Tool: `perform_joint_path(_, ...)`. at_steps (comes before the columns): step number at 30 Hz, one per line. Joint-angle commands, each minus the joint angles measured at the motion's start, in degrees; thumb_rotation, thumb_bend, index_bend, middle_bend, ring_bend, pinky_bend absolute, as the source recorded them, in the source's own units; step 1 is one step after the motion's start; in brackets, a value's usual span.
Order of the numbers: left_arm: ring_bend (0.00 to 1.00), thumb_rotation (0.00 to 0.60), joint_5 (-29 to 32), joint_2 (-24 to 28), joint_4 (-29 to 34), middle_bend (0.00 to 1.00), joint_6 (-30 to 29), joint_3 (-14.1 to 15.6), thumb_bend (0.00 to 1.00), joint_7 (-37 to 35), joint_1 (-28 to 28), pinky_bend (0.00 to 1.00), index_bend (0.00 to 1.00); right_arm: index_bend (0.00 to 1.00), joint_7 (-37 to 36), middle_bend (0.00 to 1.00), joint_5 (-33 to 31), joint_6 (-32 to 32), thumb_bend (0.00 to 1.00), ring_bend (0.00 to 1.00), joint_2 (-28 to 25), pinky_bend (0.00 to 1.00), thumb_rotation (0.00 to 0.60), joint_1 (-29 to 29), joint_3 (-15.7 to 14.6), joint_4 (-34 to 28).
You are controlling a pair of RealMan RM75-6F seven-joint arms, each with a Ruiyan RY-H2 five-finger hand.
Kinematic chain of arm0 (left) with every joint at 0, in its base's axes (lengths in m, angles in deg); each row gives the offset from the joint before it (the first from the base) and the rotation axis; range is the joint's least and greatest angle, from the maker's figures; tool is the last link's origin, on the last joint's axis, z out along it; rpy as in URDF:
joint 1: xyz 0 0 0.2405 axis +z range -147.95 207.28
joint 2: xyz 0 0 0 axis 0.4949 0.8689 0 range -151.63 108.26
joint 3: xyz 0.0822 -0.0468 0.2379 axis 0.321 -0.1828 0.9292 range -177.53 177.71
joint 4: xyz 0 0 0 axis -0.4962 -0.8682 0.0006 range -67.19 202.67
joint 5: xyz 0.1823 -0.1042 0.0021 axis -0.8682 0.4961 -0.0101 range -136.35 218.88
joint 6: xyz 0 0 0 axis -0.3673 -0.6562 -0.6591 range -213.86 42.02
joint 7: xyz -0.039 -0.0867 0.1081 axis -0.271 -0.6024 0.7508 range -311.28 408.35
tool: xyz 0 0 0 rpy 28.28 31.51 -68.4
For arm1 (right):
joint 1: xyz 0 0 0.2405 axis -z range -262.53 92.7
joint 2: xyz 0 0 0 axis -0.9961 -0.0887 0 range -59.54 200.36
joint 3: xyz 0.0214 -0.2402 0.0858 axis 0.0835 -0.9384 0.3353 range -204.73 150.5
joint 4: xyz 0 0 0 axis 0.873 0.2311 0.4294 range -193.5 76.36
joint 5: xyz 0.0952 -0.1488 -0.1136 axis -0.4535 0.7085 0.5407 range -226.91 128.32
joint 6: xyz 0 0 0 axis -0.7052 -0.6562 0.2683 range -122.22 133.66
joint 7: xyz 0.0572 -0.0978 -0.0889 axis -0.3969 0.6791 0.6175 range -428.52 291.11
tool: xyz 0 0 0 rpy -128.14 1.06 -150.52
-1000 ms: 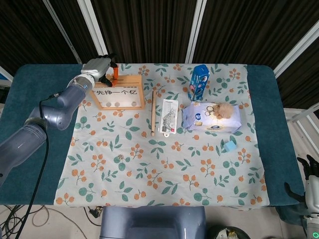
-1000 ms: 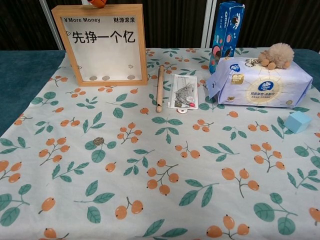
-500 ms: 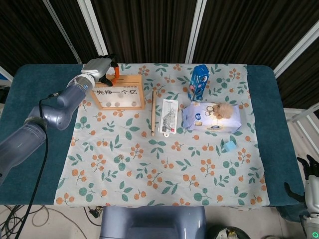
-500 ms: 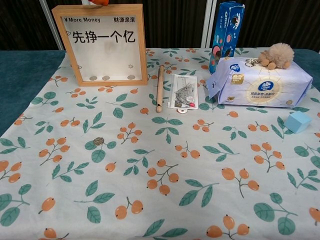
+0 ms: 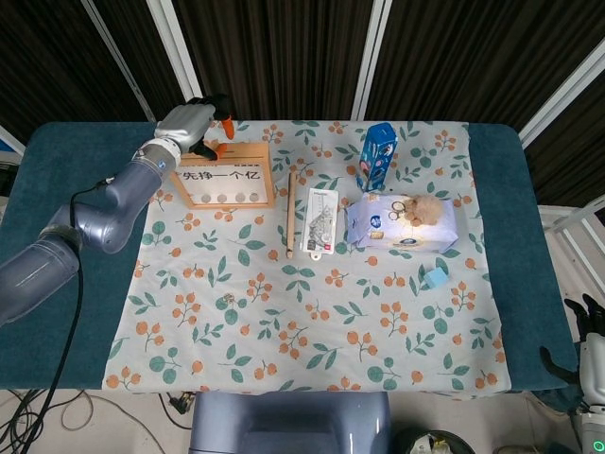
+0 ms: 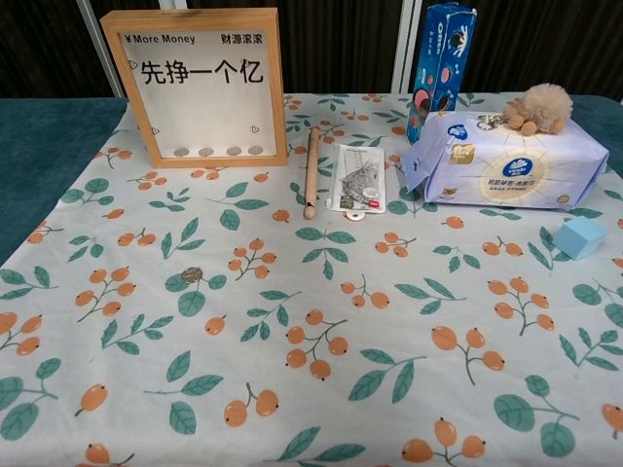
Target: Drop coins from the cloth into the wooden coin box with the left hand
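The wooden coin box (image 5: 271,180) (image 6: 195,17) stands upright at the back left of the floral cloth (image 5: 312,331). Several coins (image 6: 206,151) lie in a row along its bottom, behind the clear front. My left hand (image 5: 194,121) hovers just above and behind the box's top edge, fingers apart and nothing in them; the chest view does not show it. One coin (image 5: 226,300) (image 6: 192,275) lies on the cloth towards the front left. My right hand (image 5: 586,331) hangs off the table's front right corner, holding nothing.
A wooden stick (image 6: 311,172) and a flat card packet (image 6: 356,178) lie right of the box. Further right are a tall blue carton (image 6: 443,58), a tissue pack (image 6: 506,161) with a plush keyring (image 6: 538,105) on it, and a small blue cube (image 6: 579,236).
One more coin now lies at the bottom of the box. My left hand has spread its fingers and lifted slightly, leaving the top edge of the chest view.
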State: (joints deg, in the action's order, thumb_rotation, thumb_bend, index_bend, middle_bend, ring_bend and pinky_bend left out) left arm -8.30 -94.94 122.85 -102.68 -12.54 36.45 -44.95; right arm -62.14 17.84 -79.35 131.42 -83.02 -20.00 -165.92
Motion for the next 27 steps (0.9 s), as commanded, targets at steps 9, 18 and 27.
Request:
perform_joint_path(9, 0.00, 0.600, -16.3, 10.1, 33.5, 0.05, -43.0, 0.2, 0.29, 0.6, 23.2, 0.00, 0.44, 0.17, 1.0, 0.05, -1.0, 0.0, 0.37, 0.00, 0.5, 0.00, 0.600, -0.2, 0.3, 0.0)
perform_joint_path(18, 0.00, 0.600, -24.8, 4.6, 37.6, 0.02, -45.1, 8.3, 0.18, 0.8, 30.2, 0.00, 0.40, 0.17, 0.8, 0.05, -0.1, -0.7, 0.37, 0.00, 0.9, 0.00, 0.600, -0.2, 0.4, 0.8)
perform_joint_path(27, 0.00, 0.600, -25.7, -6.5, 32.0, 0.00, -39.7, 11.9, 0.12, 12.3, 30.1, 0.00, 0.34, 0.17, 0.4, 0.05, -0.3, -0.7, 0.37, 0.00, 0.6, 0.00, 0.600, 0.1, 0.3, 0.2)
